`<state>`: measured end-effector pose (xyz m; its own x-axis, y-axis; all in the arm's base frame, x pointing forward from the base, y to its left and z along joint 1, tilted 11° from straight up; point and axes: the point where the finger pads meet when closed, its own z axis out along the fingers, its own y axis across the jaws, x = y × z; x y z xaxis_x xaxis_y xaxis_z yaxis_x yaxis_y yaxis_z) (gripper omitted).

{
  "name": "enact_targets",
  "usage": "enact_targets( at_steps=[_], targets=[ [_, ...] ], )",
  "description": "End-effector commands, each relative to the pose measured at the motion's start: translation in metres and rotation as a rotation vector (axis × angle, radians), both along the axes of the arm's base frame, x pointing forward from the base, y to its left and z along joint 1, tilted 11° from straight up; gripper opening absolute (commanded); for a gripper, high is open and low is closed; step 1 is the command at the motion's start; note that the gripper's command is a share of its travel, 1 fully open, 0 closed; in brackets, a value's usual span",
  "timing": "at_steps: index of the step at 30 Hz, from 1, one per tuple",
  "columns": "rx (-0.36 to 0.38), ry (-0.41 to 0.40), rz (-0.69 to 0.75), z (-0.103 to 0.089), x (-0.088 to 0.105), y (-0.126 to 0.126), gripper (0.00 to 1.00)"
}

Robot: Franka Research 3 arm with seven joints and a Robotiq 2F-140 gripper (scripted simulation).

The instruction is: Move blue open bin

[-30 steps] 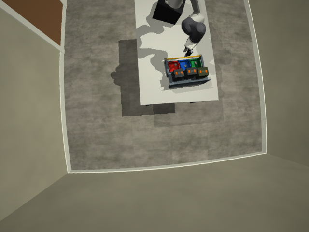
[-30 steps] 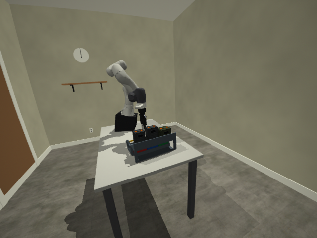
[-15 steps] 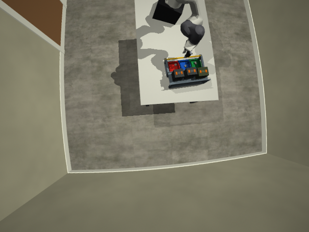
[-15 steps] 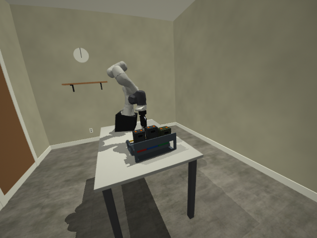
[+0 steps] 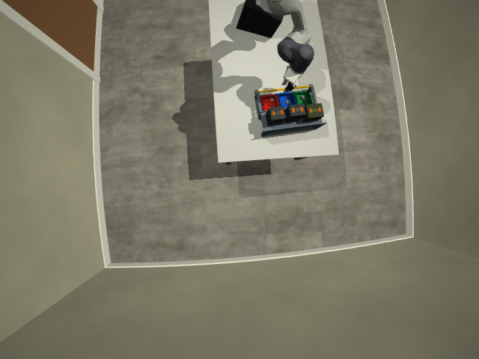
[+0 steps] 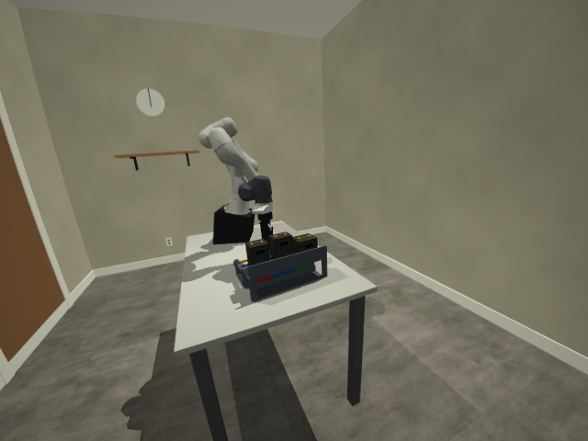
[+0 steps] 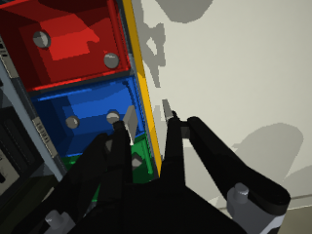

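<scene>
The blue open bin (image 5: 285, 100) (image 7: 93, 104) sits on the grey shelf (image 5: 292, 128) (image 6: 287, 263) between the red bin (image 5: 266, 104) (image 7: 58, 63) and the green bin (image 5: 306, 96) (image 7: 147, 152). At least two round grey parts lie in the blue bin. My gripper (image 5: 289, 87) (image 7: 149, 110) is partly open, with nothing held between its fingers. In the wrist view, one fingertip is over the blue bin's front end and the other is outside the yellow bar (image 7: 138, 54) (image 5: 269, 90). The fingers hide part of the green bin. The bins are mostly hidden in the exterior view.
Three dark cases with orange marks, a left one (image 5: 276, 114) (image 6: 257, 252), a middle one (image 5: 297, 111) (image 6: 281, 243) and an olive one (image 5: 315, 111) (image 6: 305, 243), stand behind the bins. The shelf is on the white table (image 5: 236, 131) (image 6: 209, 303). A black block (image 5: 257, 19) (image 6: 232, 229) is by the arm's base.
</scene>
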<state>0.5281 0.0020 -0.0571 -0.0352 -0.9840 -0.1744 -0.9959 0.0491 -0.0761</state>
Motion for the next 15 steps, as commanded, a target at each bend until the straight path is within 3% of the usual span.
enact_targets(
  at_steps=[1,15],
  targets=[
    [0.0,-0.001,-0.004,0.0013,0.0008,-0.0004,0.28],
    [0.0,-0.006,-0.018,0.006,0.0035,-0.0022,0.28]
  ],
)
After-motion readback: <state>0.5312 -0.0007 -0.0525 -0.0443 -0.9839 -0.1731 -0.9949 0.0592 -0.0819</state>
